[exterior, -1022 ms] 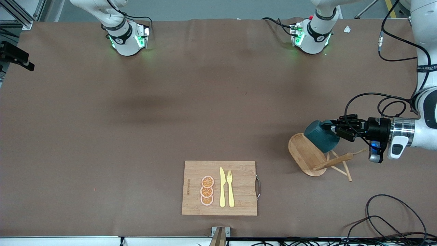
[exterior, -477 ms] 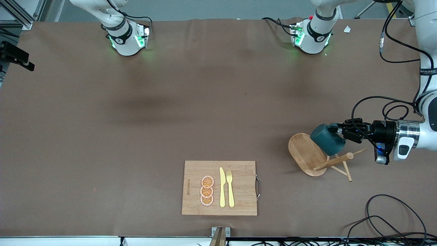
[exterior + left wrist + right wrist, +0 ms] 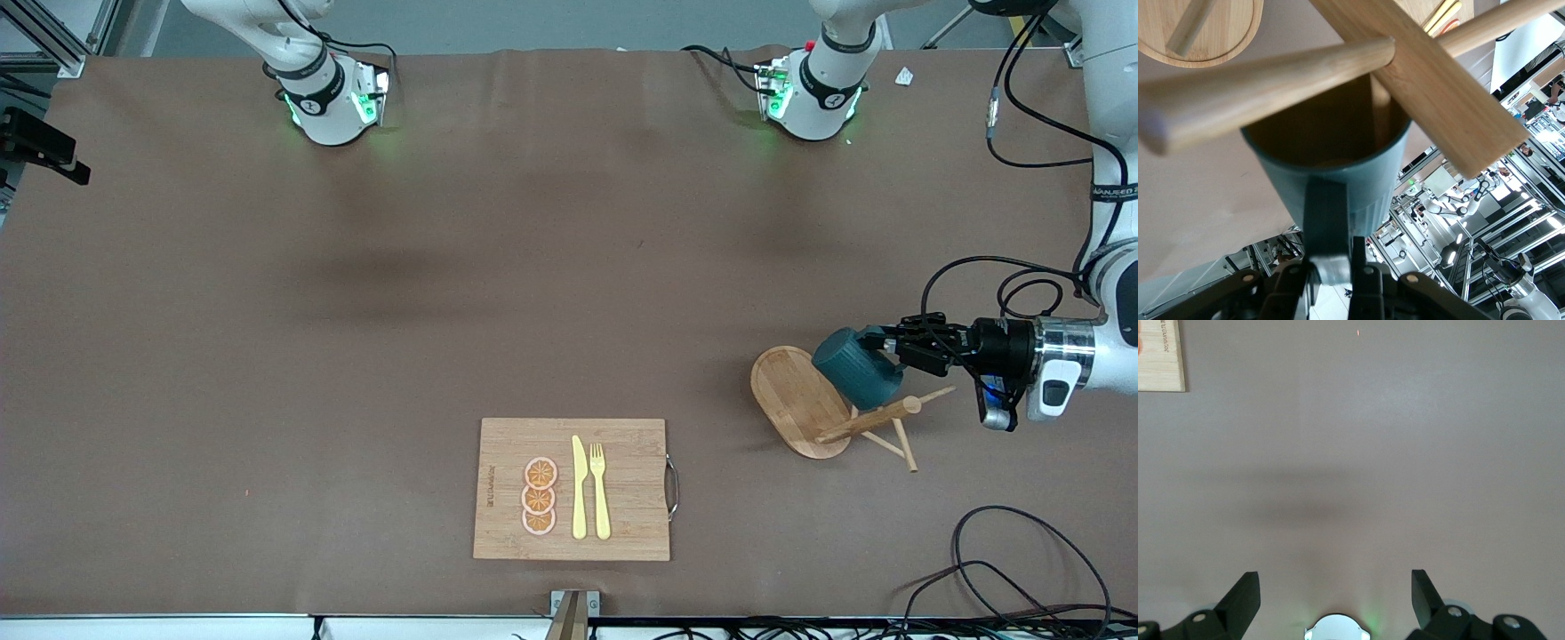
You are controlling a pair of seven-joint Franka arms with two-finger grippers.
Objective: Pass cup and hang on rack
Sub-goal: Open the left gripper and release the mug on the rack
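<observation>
The dark teal cup [image 3: 853,366] hangs on its side over the rack [image 3: 800,400], with my left gripper [image 3: 889,348] shut on its handle. The light wooden rack stands upright: its oval base lies flat and its post [image 3: 876,420] points up. In the left wrist view the cup [image 3: 1331,173] shows its yellowish inside, and the rack's pegs [image 3: 1271,87] cross right at its mouth. The handle sits between my left gripper's [image 3: 1338,257] fingers. My right gripper [image 3: 1335,600] is open and empty over bare table near its own base.
A bamboo cutting board [image 3: 572,489] with a yellow knife, a fork and orange slices lies near the table's front edge; its corner [image 3: 1158,353] shows in the right wrist view. Loose cables [image 3: 1022,551] lie by the left arm's end.
My left gripper has carried the cup a little toward the left arm's end of the table and closer to the rack's pegs. The right arm has not moved.
</observation>
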